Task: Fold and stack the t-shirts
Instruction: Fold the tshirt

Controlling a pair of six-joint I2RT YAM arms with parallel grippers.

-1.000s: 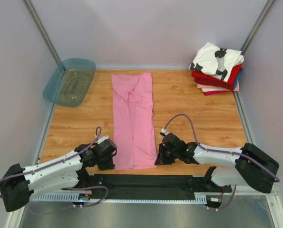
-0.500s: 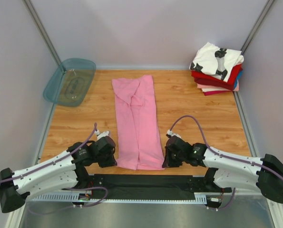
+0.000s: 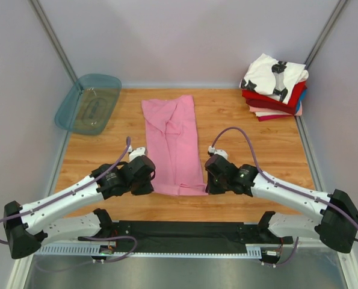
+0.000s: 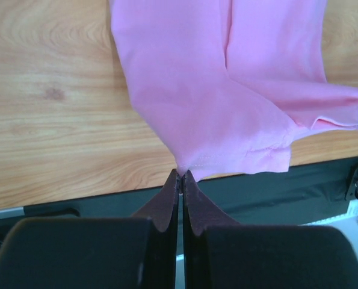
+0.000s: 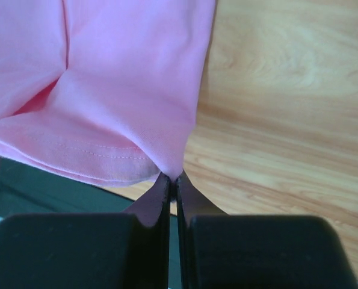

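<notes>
Two t-shirt corners pinched, left gripper, right gripper, perhaps lifted

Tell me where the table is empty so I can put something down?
The biggest bare patch of table lies between the pink shirt and the folded stack. A narrower strip runs between the shirt and the teal tray. The near edge is crowded: the left gripper and right gripper pinch the shirt's hem there.

Robot lab test cell, plain white enclosure walls, aluminium frame posts, wooden tabletop
</notes>
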